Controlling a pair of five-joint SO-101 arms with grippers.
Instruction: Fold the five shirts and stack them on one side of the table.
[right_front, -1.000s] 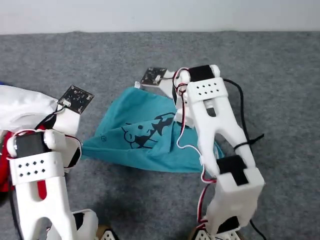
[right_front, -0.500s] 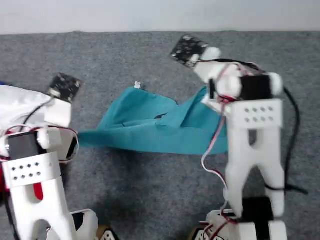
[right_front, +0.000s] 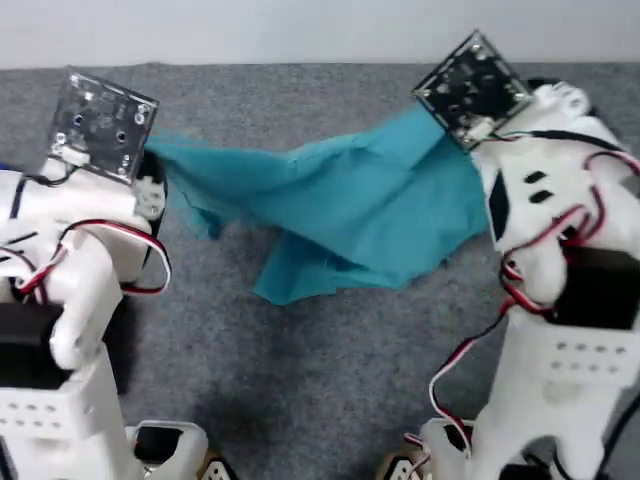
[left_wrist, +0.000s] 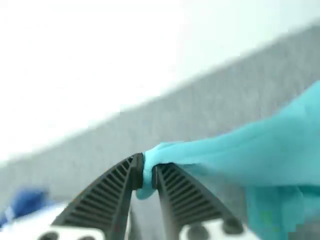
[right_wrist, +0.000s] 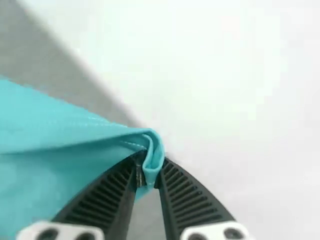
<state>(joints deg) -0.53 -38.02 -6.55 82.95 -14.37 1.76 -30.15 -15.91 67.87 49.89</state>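
Teal shirt stretched above grey table; left gripper and right gripper each pinching an edge

In high view, left arm placed at left end of teal shirt, left wrist board over held corner; right arm placed at shirt's right end, right wrist board above its upper right corner; arms set well apart, shirt spanned between them; left gripper clamped on bunched shirt edge, ribbed black fingers pressed nearly together, fabric pinched at tips; right gripper likewise closed on folded shirt edge, fold gripped between tips.
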